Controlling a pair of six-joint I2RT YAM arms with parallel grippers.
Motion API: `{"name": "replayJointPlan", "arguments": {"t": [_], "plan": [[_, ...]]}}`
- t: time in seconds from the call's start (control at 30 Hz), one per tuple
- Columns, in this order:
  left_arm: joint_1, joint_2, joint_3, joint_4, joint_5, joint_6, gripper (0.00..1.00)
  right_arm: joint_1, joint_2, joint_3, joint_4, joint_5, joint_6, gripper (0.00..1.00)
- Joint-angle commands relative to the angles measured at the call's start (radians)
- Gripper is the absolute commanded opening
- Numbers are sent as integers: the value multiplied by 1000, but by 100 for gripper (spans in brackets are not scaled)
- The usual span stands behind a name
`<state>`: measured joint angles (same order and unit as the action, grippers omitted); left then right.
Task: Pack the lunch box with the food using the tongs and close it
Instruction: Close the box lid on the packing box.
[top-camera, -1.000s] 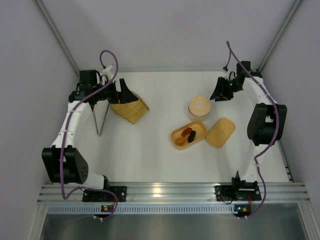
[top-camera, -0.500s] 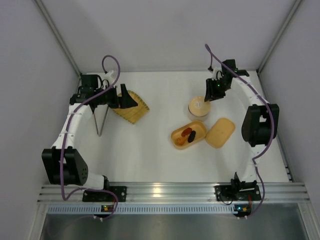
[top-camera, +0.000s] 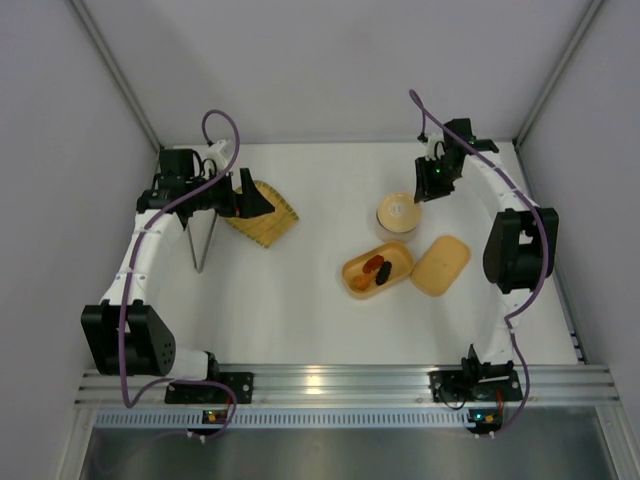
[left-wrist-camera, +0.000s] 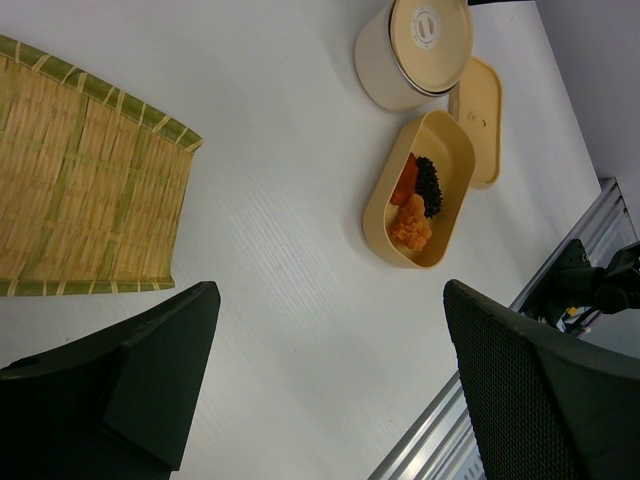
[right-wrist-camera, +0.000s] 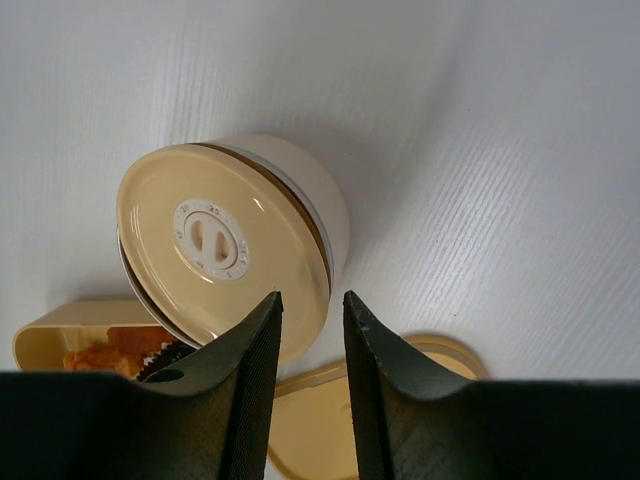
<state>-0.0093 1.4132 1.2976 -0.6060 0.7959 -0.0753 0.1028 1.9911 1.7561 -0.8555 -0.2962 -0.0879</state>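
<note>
Three food pieces (left-wrist-camera: 416, 195) sit in the lunch box (top-camera: 352, 272), its lid (top-camera: 440, 265) just right of it. Behind the box, the right gripper (right-wrist-camera: 311, 300), fingers nearly together and empty, hovers over the round bowl (top-camera: 398, 214) and may seize the wrong lid. Far left of the box, the left gripper (left-wrist-camera: 330, 290) gapes wide, holding nothing.
</note>
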Motion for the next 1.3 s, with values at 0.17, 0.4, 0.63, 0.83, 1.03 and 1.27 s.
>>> {"name": "replayJointPlan", "arguments": {"t": [0.17, 0.4, 0.63, 0.83, 1.03, 1.27], "plan": [[2, -30, 2, 12, 11, 17, 98, 17, 34, 49, 30, -20, 0, 29], [0, -23, 5, 9, 11, 19, 98, 15, 69, 57, 24, -40, 25, 26], [2, -19, 3, 5, 6, 25, 98, 17, 74, 57, 27, -61, 51, 3], [2, -8, 2, 6, 11, 22, 98, 15, 78, 62, -7, -72, 65, 0], [2, -7, -1, 5, 12, 23, 98, 17, 113, 62, -34, -49, 51, 0], [2, -7, -7, -1, 9, 28, 98, 12, 140, 72, -59, -57, 60, 0]]}}
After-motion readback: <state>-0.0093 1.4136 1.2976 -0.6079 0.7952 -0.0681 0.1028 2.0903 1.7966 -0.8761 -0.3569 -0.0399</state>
